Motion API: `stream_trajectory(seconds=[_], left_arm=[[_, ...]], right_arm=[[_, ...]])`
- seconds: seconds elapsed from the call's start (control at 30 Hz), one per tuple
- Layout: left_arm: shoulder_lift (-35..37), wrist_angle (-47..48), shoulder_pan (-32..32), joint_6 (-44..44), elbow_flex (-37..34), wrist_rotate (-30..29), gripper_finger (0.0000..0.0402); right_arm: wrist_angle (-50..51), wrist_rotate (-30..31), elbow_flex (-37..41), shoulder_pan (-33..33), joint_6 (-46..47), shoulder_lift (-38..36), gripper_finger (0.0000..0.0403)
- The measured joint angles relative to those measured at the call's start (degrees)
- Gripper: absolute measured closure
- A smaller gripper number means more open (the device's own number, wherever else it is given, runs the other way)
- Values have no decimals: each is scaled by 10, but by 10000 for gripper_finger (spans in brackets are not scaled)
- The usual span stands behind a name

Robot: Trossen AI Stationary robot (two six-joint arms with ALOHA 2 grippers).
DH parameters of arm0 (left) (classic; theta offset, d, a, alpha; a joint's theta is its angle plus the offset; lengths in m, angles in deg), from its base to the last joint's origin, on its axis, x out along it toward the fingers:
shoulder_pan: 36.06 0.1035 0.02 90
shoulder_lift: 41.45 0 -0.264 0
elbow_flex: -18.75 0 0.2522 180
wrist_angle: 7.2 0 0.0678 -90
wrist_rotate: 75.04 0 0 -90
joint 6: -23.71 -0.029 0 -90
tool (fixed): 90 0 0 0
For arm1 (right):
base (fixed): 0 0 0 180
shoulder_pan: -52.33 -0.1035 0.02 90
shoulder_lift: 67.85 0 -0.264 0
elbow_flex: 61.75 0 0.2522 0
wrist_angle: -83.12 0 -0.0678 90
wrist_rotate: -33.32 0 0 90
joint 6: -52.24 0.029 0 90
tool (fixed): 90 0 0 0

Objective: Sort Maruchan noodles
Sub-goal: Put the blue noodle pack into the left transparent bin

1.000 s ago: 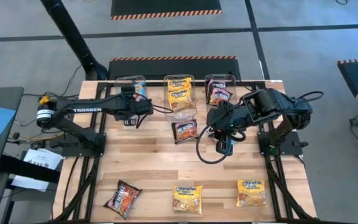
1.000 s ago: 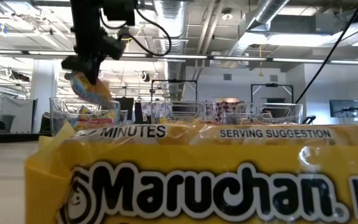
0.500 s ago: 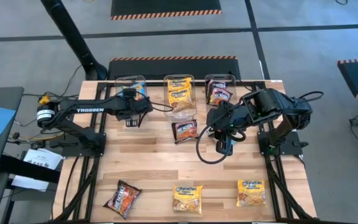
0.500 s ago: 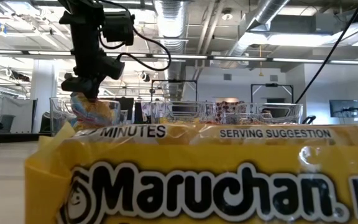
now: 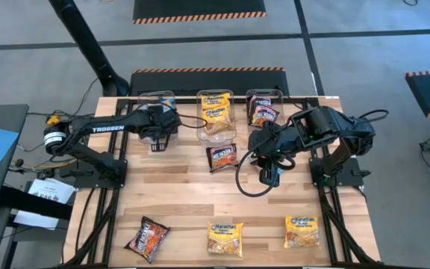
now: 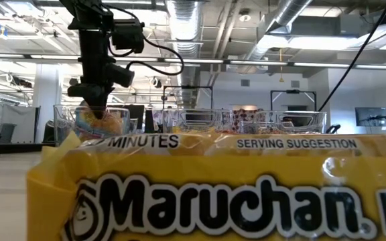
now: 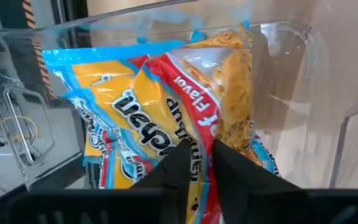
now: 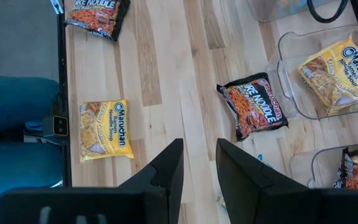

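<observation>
One blue packet [image 7: 166, 118] behind pincer [image 7: 197, 163]

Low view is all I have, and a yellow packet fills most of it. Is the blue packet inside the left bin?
Observer: Yes. The left wrist view shows the blue packet within the left bin, with the left gripper right at it.
Operator: What's unsorted?
Observer: Five packets on the table: one black-red packet just in front of the middle bin, a blue one under the right gripper, and along the near edge another black-red one and two yellow ones.
Operator: And the right arm?
Observer: The right gripper is open and empty, over that mostly hidden blue packet to the right of that central black-red packet.
</observation>
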Motion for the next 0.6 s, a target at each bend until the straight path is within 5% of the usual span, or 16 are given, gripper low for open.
stream_trajectory(seconds=[0.33,0.6], left_arm=[[0,3,1,41,0,27,253],[0,26,1,97,7,27,242]], right_arm=[[0,0,0,0,0,0,285],[0,0,0,0,0,0,285]])
